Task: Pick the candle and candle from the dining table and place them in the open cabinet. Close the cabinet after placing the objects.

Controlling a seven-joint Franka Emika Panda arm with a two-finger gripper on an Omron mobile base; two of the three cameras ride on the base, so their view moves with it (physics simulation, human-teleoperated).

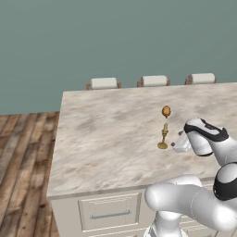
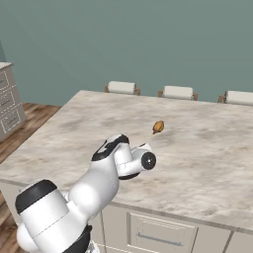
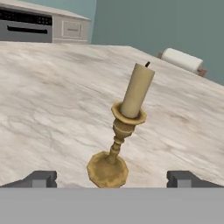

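Tan taper candle (image 3: 138,89) upright on brass holder (image 3: 109,166), mid dining table (image 1: 102,134), brown oval thing (image 1: 166,111) just behind. To its right, gripper (image 3: 111,179) level with candle, fingers (image 3: 41,178) spread wide, grasping nothing. Best advanced straight, closed on slim stem, lifted vertically to avoid tipping.

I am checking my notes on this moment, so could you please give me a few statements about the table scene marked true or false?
1. The taper candle stands upright on the table. True.
2. The hand is shut on the candle. False: its fingertips stand wide apart, with the brass base between them, untouched.
3. A small brown oval thing lies beyond the candle. True.
4. The candle lies tipped over at the table's edge. False: it stands well in from the edge.
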